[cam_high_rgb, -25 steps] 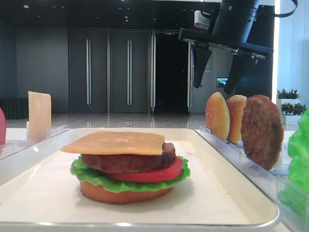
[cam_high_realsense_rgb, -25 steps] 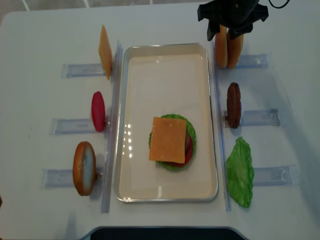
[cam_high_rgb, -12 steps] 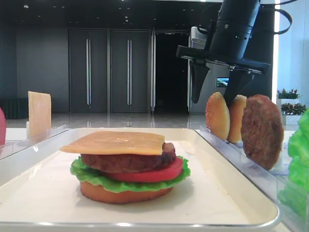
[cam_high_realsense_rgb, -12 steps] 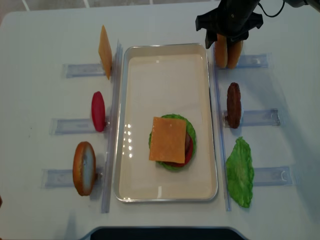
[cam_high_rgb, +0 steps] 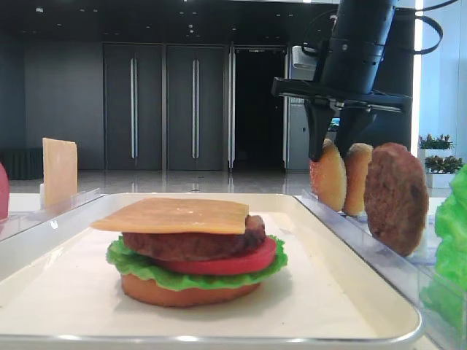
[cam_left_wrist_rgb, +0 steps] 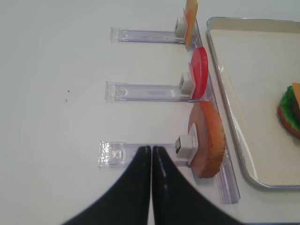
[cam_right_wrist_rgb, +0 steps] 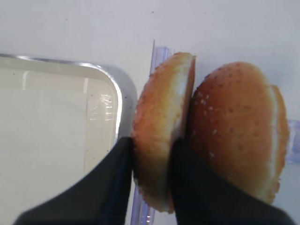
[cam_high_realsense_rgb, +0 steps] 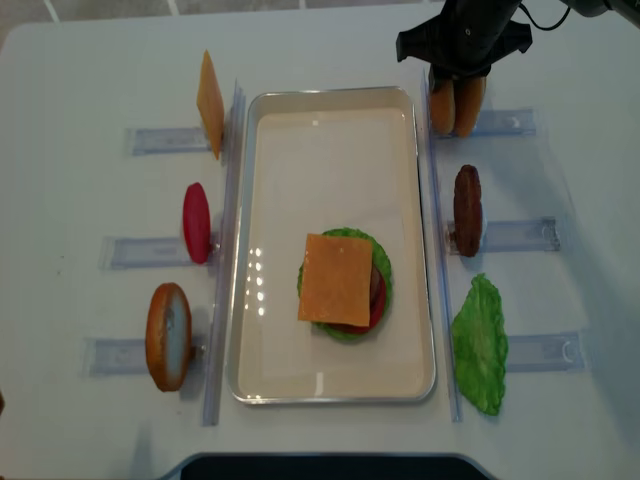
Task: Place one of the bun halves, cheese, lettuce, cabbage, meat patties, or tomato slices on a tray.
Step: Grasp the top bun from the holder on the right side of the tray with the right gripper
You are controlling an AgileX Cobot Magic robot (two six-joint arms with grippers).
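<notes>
Two sesame bun halves stand on edge in a clear rack right of the tray's far corner. My right gripper [cam_right_wrist_rgb: 152, 157] [cam_high_realsense_rgb: 442, 88] [cam_high_rgb: 332, 146] is shut on the left bun half [cam_right_wrist_rgb: 161, 126] [cam_high_realsense_rgb: 441, 110] [cam_high_rgb: 328, 179], one black finger on each face. The other bun half [cam_right_wrist_rgb: 234, 131] [cam_high_realsense_rgb: 469, 108] leans against it. The white tray [cam_high_realsense_rgb: 330, 94] holds a stack of bottom bun, lettuce, tomato and patty topped with cheese [cam_high_realsense_rgb: 338, 280] [cam_high_rgb: 175, 215]. My left gripper [cam_left_wrist_rgb: 151, 150] is shut and empty, off to the left of the tray and racks.
On the right racks stand a meat patty [cam_high_realsense_rgb: 467, 208] [cam_high_rgb: 396, 197] and a lettuce leaf [cam_high_realsense_rgb: 480, 345]. The left racks hold a cheese slice [cam_high_realsense_rgb: 209, 103] [cam_left_wrist_rgb: 191, 11], a tomato slice [cam_high_realsense_rgb: 196, 222] [cam_left_wrist_rgb: 199, 70] and a flat bottom bun [cam_high_realsense_rgb: 168, 335] [cam_left_wrist_rgb: 208, 140].
My right gripper came down over the bun rack with its jaws wide, then closed on the left bun half. The left gripper has stayed put.
</notes>
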